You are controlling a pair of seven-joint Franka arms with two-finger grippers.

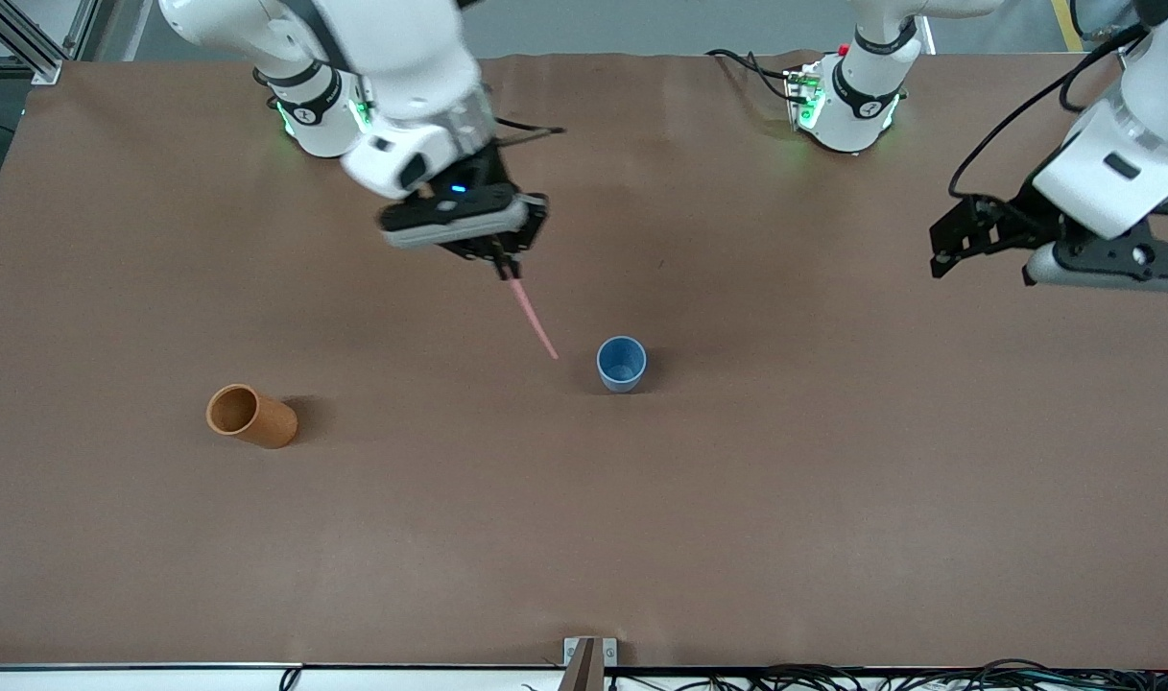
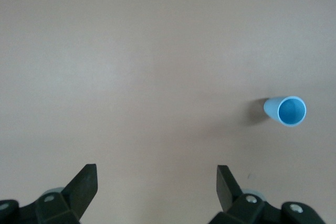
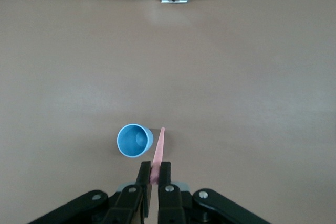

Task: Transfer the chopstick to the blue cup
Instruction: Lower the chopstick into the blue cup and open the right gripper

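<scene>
Right gripper is up over the table, jaws clamped on 1 end of the chopstick. The stick hangs tilted, its long axis running down from the jaws toward the blue cup. Its free tip sits just beside the cup rim, on the side toward the right arm's end of the table, not yet over the mouth. The cup stands upright, mouth clear.

Judgement: the tip must shift sideways over the opening before lowering.

Left gripper waits over the left arm's end of the table, jaws wide and empty.

An orange cup stands upright, well apart.
</scene>
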